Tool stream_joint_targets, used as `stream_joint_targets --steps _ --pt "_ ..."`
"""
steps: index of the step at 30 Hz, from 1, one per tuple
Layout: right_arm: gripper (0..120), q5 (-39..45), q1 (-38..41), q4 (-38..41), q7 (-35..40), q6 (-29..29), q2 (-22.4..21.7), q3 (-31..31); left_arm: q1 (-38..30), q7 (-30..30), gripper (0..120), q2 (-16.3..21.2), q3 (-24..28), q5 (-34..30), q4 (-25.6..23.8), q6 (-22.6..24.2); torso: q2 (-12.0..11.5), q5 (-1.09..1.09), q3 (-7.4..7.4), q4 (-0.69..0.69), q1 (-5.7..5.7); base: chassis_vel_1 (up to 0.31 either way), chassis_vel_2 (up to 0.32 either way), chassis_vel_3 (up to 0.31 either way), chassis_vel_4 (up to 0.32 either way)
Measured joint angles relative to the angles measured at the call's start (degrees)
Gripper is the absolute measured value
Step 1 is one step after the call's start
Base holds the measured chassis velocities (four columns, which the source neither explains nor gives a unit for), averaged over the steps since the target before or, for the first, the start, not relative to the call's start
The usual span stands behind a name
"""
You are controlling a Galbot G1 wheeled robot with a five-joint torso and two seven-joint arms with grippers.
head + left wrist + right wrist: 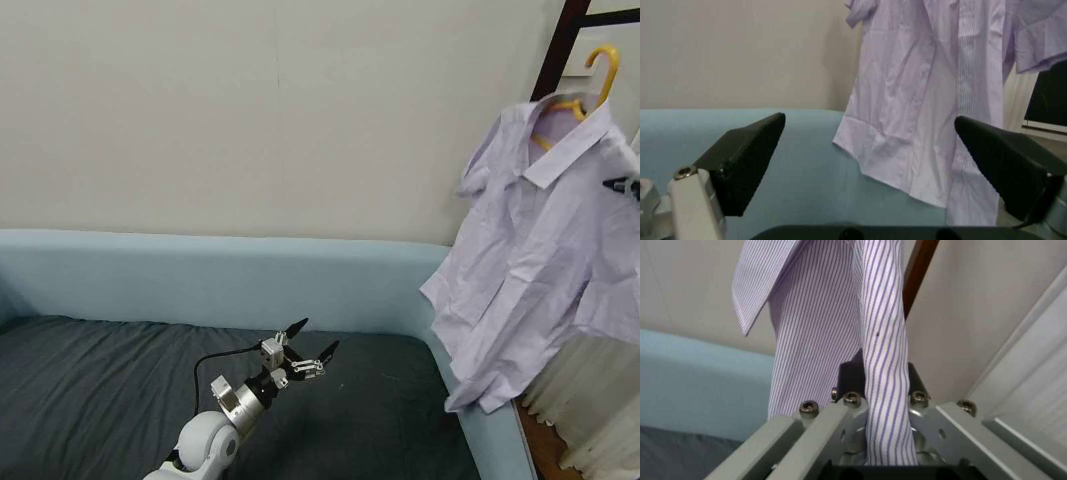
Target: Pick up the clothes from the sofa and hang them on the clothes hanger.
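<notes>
Head view: one lilac shirt point(540, 260) hung on one yellow hanger point(590, 85), beside the sofa point(250, 280). One left gripper point(316, 337) hovered over the seat. Left wrist view: its two fingers point(747, 155) stood spread. Right wrist view: the right gripper point(881, 380) pinched the shirt's striped cloth.

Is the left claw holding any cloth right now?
No, the left claw is open and empty above the dark grey sofa seat, apart from the hanging lilac striped shirt.
</notes>
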Motion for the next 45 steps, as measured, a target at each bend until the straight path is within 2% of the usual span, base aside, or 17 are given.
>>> stream_joint_targets --steps 7,18,23,27,31,34,35,36,37,38,39,40,41,42,43,45 --pt "1 0.3 -0.7 -0.4 -2.3 1.7 -1.8 1.7 1.9 -0.3 100 1.3 -1.5 -0.1 -2.0 0.0 0.0 -0.01 0.00 -0.02 0.00 0.000 0.000 0.000 0.000" --pt "1 -2.9 1.3 1.0 -0.2 0.7 0.2 -1.7 6.0 -0.4 100 0.7 -3.5 0.5 -4.3 0.1 0.0 -0.03 0.00 -0.02 0.00 0.000 0.000 0.000 0.000" --pt "1 -9.7 0.9 0.0 2.0 0.8 4.8 -4.9 8.0 -0.3 100 0.0 -5.2 1.2 -5.6 0.1 0.0 -0.01 0.00 -0.02 0.00 0.000 0.000 0.000 0.000" --pt "1 -14.4 0.9 -2.4 0.3 2.9 9.8 -7.6 9.3 -0.2 100 0.3 -6.5 1.3 -6.3 0.2 0.0 0.00 0.01 -0.01 0.00 0.000 0.000 0.000 0.000" --pt "1 -16.1 1.4 -3.7 -0.6 3.6 12.5 -9.5 9.2 -0.2 100 0.8 -6.9 1.3 -6.1 0.5 0.0 -0.02 0.00 -0.02 0.00 0.000 0.000 0.000 0.000" --pt "1 -19.1 4.6 -5.4 -1.7 4.6 17.5 -15.7 9.0 -0.3 100 1.1 -7.3 1.3 -5.0 0.5 0.0 -0.01 0.00 -0.03 0.00 0.000 0.000 0.000 0.000" --pt "1 -20.2 7.3 -6.3 -1.7 4.7 19.8 -20.3 9.2 -0.3 100 1.0 -7.5 1.3 -4.7 0.5 0.0 -0.07 0.00 -0.05 0.00 0.000 0.000 0.000 0.000" --pt "1 -20.2 7.3 -6.3 -1.7 4.7 19.8 -20.3 9.2 -0.3 100 1.0 -7.5 1.3 -4.7 0.5 0.0 -0.07 0.00 -0.05 0.00 0.000 0.000 0.000 0.000" --pt "1 -20.7 9.9 -7.2 -1.3 4.6 21.7 -24.8 9.2 -0.2 100 0.9 -7.5 1.2 -4.5 0.5 0.0 -0.09 -0.01 -0.06 -0.01 0.000 0.000 0.000 0.000" --pt "1 -20.8 14.9 -8.9 0.2 4.2 25.1 -32.9 9.2 -0.2 100 0.9 -7.6 1.2 -3.9 0.3 0.0 0.04 0.01 -0.05 -0.01 0.000 0.000 0.000 0.000" --pt "1 -20.7 19.3 -10.2 1.4 4.2 27.3 -37.5 9.0 -0.2 100 0.9 -7.6 1.2 -3.6 0.3 0.0 0.16 0.05 -0.02 0.01 0.000 0.000 0.000 0.000" --pt "1 -20.7 22.4 -11.0 2.2 4.2 28.7 -40.0 8.9 -0.2 100 0.9 -7.6 1.1 -3.4 0.2 0.0 0.15 0.06 0.00 0.02 0.000 0.000 0.000 0.000" --pt "1 -20.6 29.6 -12.7 3.9 4.6 31.7 -45.5 8.5 -0.2 100 0.8 -7.6 0.9 -2.7 0.1 0.0 -0.01 0.03 0.02 0.02 0.000 0.000 0.000 0.000" --pt "1 -20.6 29.6 -12.7 3.9 4.6 31.7 -45.5 8.5 -0.2 100 0.8 -7.6 0.9 -2.7 0.1 0.0 -0.01 0.03 0.02 0.02 0.000 0.000 0.000 0.000" --pt "1 -20.3 34.8 -13.8 5.1 4.7 33.6 -48.9 8.3 -0.2 100 0.8 -7.6 0.7 -2.3 0.1 0.0 -0.17 0.01 0.05 0.01 0.000 0.000 0.000 0.000" --pt "1 -18.2 44.1 -15.3 7.0 3.4 36.5 -55.2 7.8 -0.3 100 1.4 -7.6 0.2 -1.6 0.0 0.0 0.01 0.02 0.05 0.02 0.000 0.000 0.000 0.000"
